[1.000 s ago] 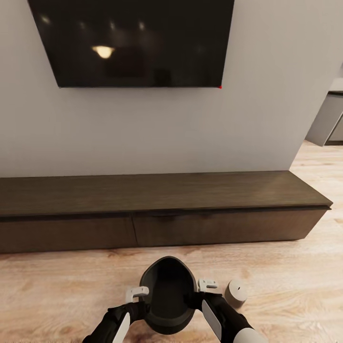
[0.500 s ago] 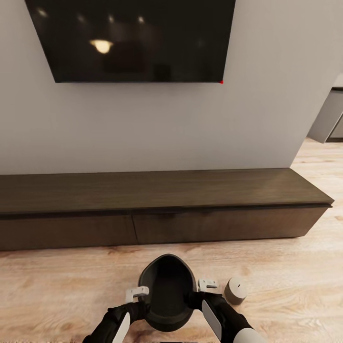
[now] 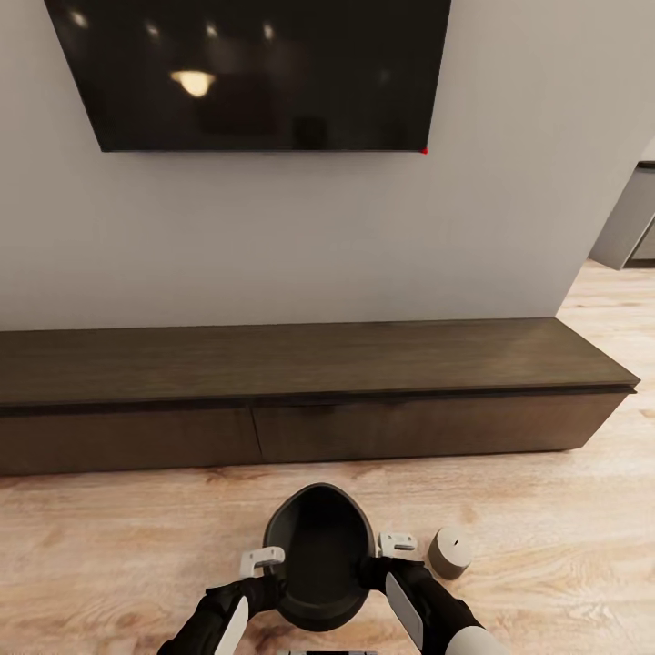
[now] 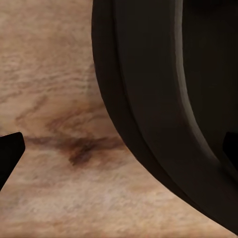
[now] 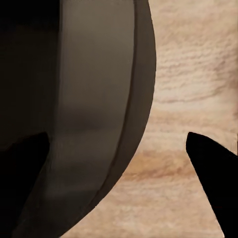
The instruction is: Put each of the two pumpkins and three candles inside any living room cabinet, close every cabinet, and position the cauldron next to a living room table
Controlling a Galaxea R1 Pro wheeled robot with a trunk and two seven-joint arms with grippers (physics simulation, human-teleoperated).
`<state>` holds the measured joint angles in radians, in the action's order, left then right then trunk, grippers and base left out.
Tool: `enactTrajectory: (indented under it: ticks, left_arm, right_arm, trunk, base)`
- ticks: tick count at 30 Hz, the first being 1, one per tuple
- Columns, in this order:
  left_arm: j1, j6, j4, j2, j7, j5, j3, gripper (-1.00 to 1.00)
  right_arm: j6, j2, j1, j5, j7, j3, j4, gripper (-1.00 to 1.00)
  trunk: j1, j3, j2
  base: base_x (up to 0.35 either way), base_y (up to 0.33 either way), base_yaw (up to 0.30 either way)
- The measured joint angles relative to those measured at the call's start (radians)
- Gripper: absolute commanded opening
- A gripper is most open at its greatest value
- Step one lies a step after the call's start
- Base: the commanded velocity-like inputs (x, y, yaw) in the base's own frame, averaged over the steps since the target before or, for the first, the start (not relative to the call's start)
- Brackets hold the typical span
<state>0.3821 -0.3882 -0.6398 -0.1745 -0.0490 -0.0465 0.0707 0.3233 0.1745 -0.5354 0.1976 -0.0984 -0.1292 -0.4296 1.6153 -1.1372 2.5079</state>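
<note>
I have the cauldron between both arms, low over the wood floor. My left claw sits at its left rim and my right claw at its right rim. In the left wrist view the cauldron's dark wall runs between the two finger tips, which stand wide apart; the right wrist view shows the same, with the wall near one finger. I cannot tell whether either claw actually clamps the rim. A candle stands on the floor just right of my right claw. Beyond both claws runs the cabinet, its drawer fronts flush.
</note>
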Motion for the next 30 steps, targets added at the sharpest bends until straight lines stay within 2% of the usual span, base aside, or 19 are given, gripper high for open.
enactTrajectory:
  ticks: [2,3,4,6,26,30]
  left_arm:
    - [0.0,0.0,0.0,0.0,0.001,-0.004,0.0,1.0]
    - [0.0,-0.001,-0.001,0.0,0.0,0.0,0.0,1.0]
    - [0.0,-0.002,0.0,0.0,-0.003,0.009,0.001,-1.0]
    - [0.0,-0.001,0.0,0.0,-0.001,0.004,0.001,-1.0]
    - [0.0,-0.001,0.0,0.0,0.0,0.004,0.001,-1.0]
    - [0.0,0.0,-0.001,0.0,-0.002,0.005,0.001,-1.0]
  right_arm:
    - [0.0,0.0,0.0,0.002,0.0,0.0,0.0,-1.0]
    - [0.001,0.0,0.0,-0.014,-0.002,0.003,0.0,-1.0]
    - [0.002,-0.001,-0.001,-0.028,-0.005,0.003,-0.002,-1.0]
    - [0.001,0.0,0.0,-0.008,-0.003,0.001,0.0,-1.0]
    - [0.001,0.0,0.0,-0.007,-0.004,0.001,0.0,-1.0]
    - [0.0,0.0,0.001,-0.018,0.002,-0.001,0.001,-1.0]
  trunk:
    - [0.0,0.0,0.0]
    - [0.0,0.0,0.0]
    - [0.0,0.0,0.0]
    - [0.0,0.0,0.0]
    - [0.0,0.0,0.0]
    - [-0.002,0.015,-0.001]
  base:
    - [0.0,0.0,0.0]
    - [0.0,0.0,0.0]
    - [0.0,0.0,0.0]
    - [0.0,0.0,0.0]
    - [0.0,0.0,0.0]
    - [0.0,0.0,0.0]
